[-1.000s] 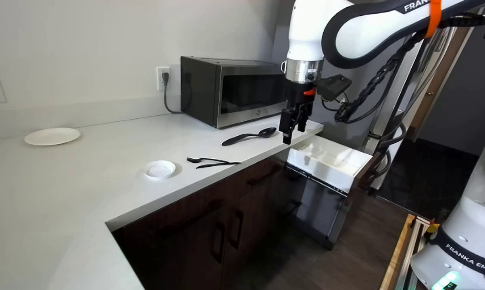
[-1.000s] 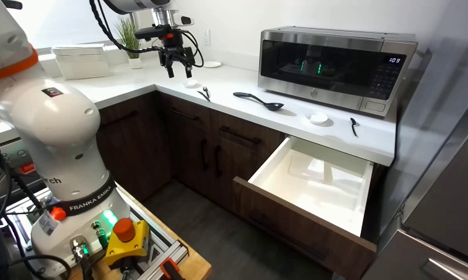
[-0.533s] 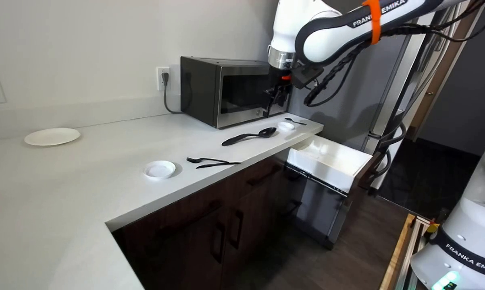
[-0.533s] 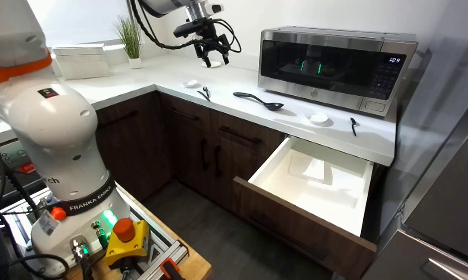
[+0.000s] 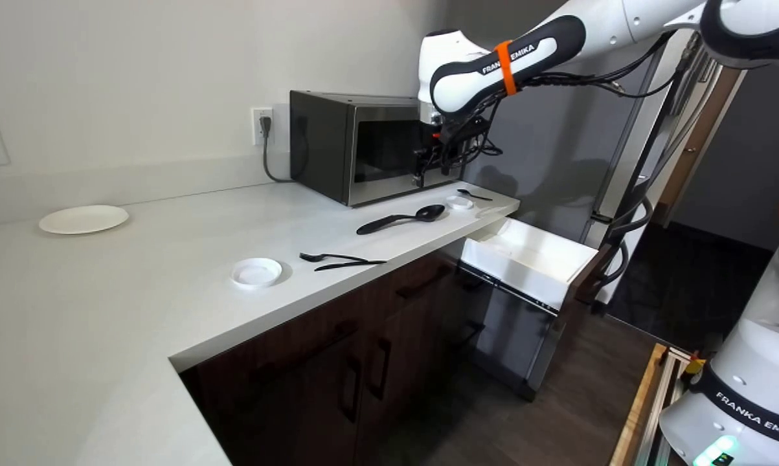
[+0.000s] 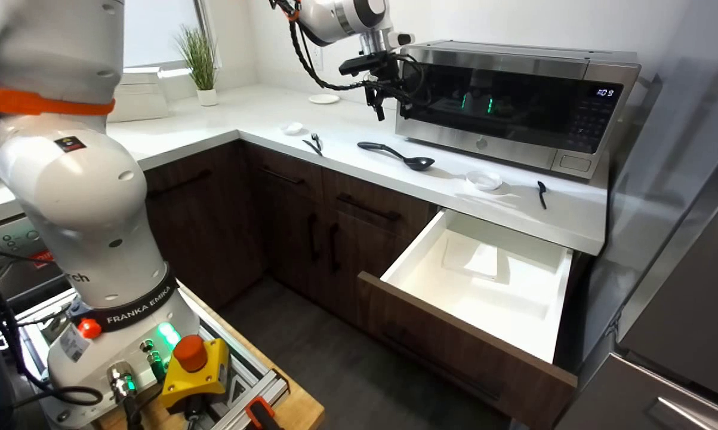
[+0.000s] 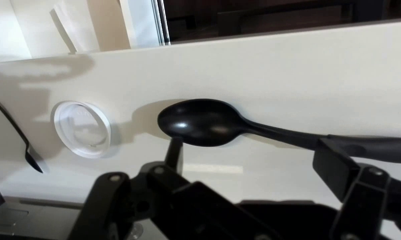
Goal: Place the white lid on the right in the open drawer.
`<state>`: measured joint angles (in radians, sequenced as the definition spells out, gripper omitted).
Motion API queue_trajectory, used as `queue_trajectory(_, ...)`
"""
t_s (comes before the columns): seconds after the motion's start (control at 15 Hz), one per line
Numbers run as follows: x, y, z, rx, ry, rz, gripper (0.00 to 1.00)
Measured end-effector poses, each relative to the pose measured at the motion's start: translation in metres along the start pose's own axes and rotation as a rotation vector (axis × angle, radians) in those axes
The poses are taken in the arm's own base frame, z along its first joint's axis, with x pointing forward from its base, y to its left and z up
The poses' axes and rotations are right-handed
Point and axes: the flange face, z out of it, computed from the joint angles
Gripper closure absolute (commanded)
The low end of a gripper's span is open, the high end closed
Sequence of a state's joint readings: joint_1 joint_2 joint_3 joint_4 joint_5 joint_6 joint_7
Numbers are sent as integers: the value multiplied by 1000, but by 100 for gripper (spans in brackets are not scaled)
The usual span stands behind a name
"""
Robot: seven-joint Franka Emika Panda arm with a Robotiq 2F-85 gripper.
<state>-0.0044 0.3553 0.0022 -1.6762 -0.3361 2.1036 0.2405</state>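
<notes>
Left lid (image 6: pixel 292 128): on the counter (image 5: pixel 156 323), well apart from the drawer (image 6: pixel 496 298); judged not the item meant.
Gripper (image 6: pixel 393 111): in the air near the left end of the microwave (image 6: pixel 514 110); fingers (image 7: pixel 173 153) spread, nothing between them.
Large black spoon (image 7: pixel 273 131): flat on the counter; recommend crossing it high, without dragging.
Right lid (image 6: pixel 484 180): the task's item, on the counter behind the drawer opening, not yet picked up; recommend centring over it, descending straight and closing gently on the rim, as it looks light and may skid. Whether the finger gap spans its full width, cannot tell; if not, pinch one side of the rim.
Drawer: pulled out below the counter edge; recommend carrying the lid clear of that edge and releasing low inside.
Small black utensil (image 6: pixel 542 195): near the right lid, not touching; keep the outer finger off it.
Wrist view: shows the right lid's raised rim and recess plainly, merely small and pale in both exterior views; the row runs reversed, and the left lid is absent.
Front panel (image 6: pixel 463 358): broadside in an exterior view, out of frame at the wrist.
</notes>
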Motion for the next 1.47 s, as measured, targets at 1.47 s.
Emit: queue_trajectory(1.47,6,180,72,156,-161,-5,0)
